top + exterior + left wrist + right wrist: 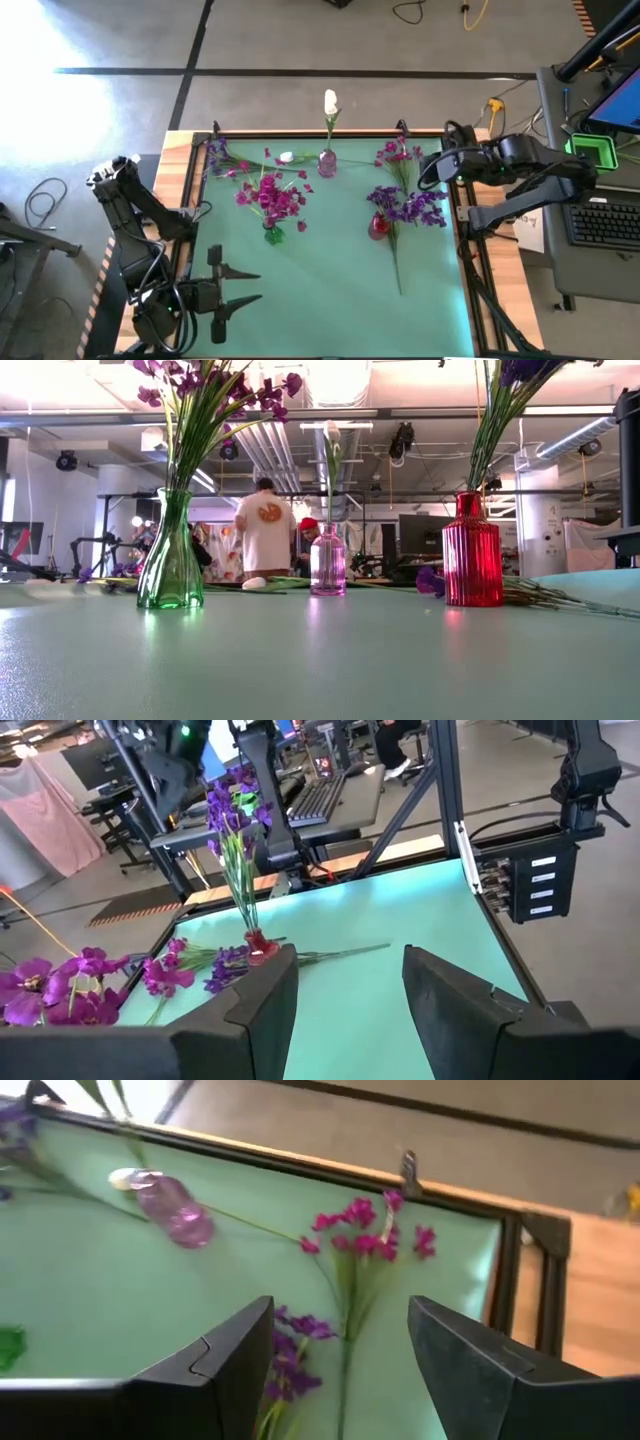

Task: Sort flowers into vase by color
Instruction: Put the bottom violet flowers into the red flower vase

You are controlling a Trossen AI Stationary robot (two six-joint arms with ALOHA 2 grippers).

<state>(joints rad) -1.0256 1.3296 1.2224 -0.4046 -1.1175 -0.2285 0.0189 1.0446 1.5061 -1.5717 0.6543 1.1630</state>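
Right gripper (pixel 340 1370) sits at the right edge of the tabletop (pixel 330 270), near the far corner, jaws parted and empty. Its wrist view looks between its two fingers straight at a loose magenta-pink stem (pixel 365 1230) lying flat on the mat near that far right corner.

Key relation: this loose flower (pixel 398 158) lies just inboard of the right gripper, toward the table's middle. Its long axis runs roughly far-to-near, bloom cluster at the far end, stem trailing toward the red vase (pixel 378 226). To close across the stem rather than along it, the jaws should probably straddle it crosswise.

Right arm is clearly the nearer one. Left gripper (pixel 232 290) waits at the near left corner, jaws apart, holding nothing, well apart from this stem.

Sorting so far:
- green vase (pixel 272 236), left of centre: magenta-pink blooms.
- red vase: purple blooms, with more purple stems (pixel 400 262) lying on the mat beside it.
- pink-violet vase (pixel 327 163), far centre: one white bud.
- More loose flowers (pixel 235 160) lie along the far left, mixed purple and pink, plus what looks like a white bud (pixel 287 157), though it is too small to be sure.

Judgement: the magenta stem belongs in the green vase, across the table from its present spot.
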